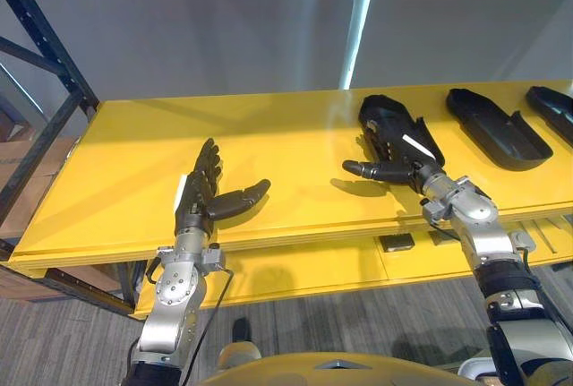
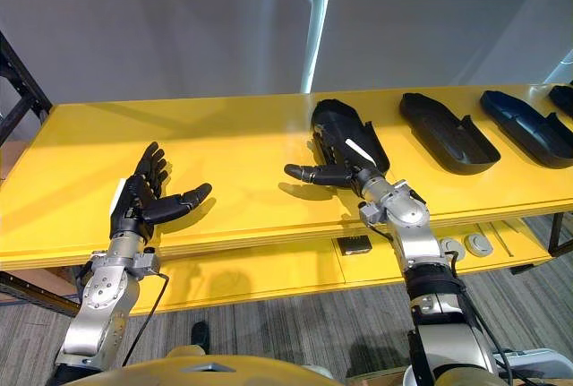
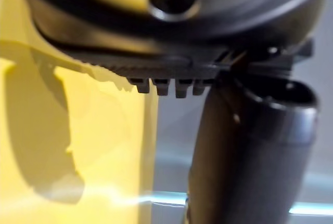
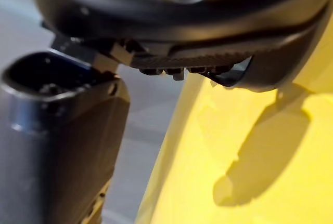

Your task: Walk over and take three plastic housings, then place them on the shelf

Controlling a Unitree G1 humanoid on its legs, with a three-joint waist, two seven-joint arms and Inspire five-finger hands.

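Observation:
Several black plastic housings lie in a row on the yellow shelf board (image 1: 269, 135). The nearest housing (image 1: 387, 114) is under my right hand (image 1: 405, 169). That hand's fingers lie straight along the housing and its thumb sticks out sideways, clear of the part, so the hand is open. A second housing (image 1: 497, 128) and a third housing (image 1: 555, 108) lie further right, untouched. My left hand (image 1: 201, 191) hovers open over bare board at the front left, fingers straight, thumb spread, holding nothing. Its thumb (image 3: 250, 146) shows close up in the left wrist view.
A dark metal rack frame (image 1: 36, 64) stands at the left end of the board. Below the front edge a lower yellow level (image 2: 269, 274) carries a small dark block (image 2: 354, 244) and round grey pieces (image 2: 479, 244). A grey wall backs the shelf.

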